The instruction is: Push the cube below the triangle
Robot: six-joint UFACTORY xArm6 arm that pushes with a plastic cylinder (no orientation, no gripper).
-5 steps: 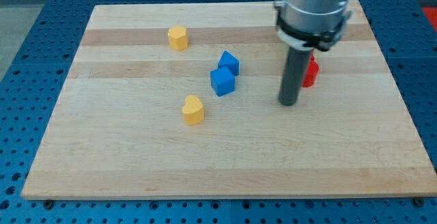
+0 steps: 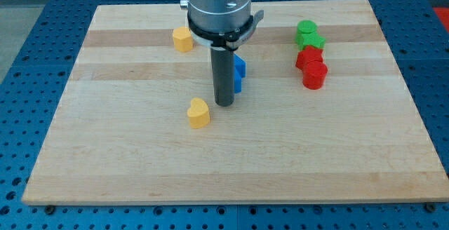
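My tip (image 2: 224, 104) rests on the wooden board (image 2: 126, 167), just in front of the two blue blocks. The rod covers most of them. Only a blue sliver (image 2: 240, 69) shows to the right of the rod, so I cannot make out their shapes or which is the cube and which the triangle. The tip stands at the lower edge of the nearer blue block; I cannot tell if it touches it.
A yellow block (image 2: 198, 112) lies just left of and below the tip. Another yellow block (image 2: 182, 39) sits at the upper left. Two green blocks (image 2: 307, 34) and two red blocks (image 2: 311, 67) form a column at the right.
The rod has moved left, from beside the red blocks to in front of the blue blocks, now hiding them. The green and red blocks are uncovered.
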